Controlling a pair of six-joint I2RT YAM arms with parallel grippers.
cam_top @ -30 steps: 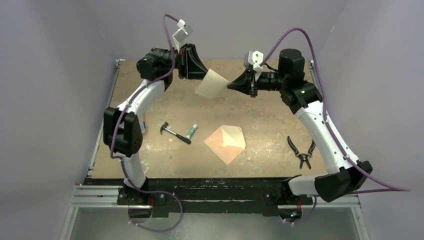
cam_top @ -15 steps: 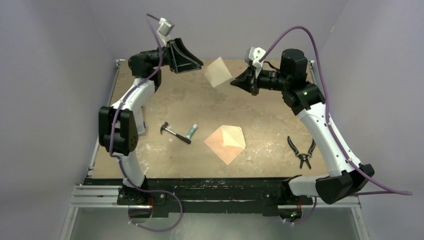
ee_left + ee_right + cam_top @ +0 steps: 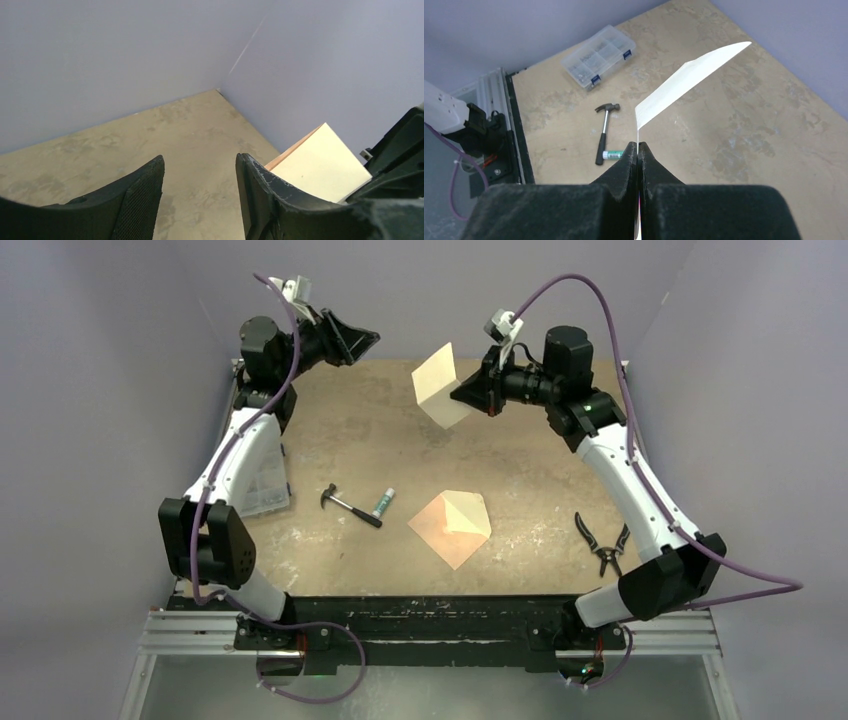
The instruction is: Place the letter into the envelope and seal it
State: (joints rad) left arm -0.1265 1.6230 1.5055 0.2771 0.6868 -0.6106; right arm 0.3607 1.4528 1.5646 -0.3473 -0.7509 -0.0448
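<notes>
- Up over the far middle of the table (image 3: 540, 465), the letter (image 3: 440, 385) hangs in the air, clear of the surface and standing on edge, tilted onto one corner.
- Right gripper (image 3: 458, 397) has it: fingers pressed together on the sheet's near edge. The right wrist view shows the paper (image 3: 689, 80) coming out from between the closed fingertips (image 3: 638, 147) and curving away up-right.
- From above the sheet reads pale cream. The left wrist view shows a cream face (image 3: 320, 167) with a salmon strip along its upper-left edge.
- Left gripper (image 3: 372, 340) is raised at the far-left of the table, pointing toward the letter but well apart from it.
- Its jaws are spread with nothing between them. The left wrist view shows only bare table through the gap (image 3: 200, 165), and the letter sits off to the right past the right finger.
- Envelope (image 3: 450, 530) lies flat on the table, near-centre, turned diamond-wise. The flap (image 3: 466, 516) is open with its cream inner face up, on the far-right part, and the salmon body shows toward the near-left.
- Neither gripper touches the envelope. The letter is well above and beyond it.
- Other stuff: a hammer (image 3: 350, 507) and a small green-and-white tube (image 3: 383, 503) sit just beside each other, left of the envelope.
- Pliers (image 3: 603, 543) lie on the right side, near the right arm.
- A clear plastic organiser box (image 3: 599, 62) is at the left edge, partly hidden behind the left arm in the top view.
</notes>
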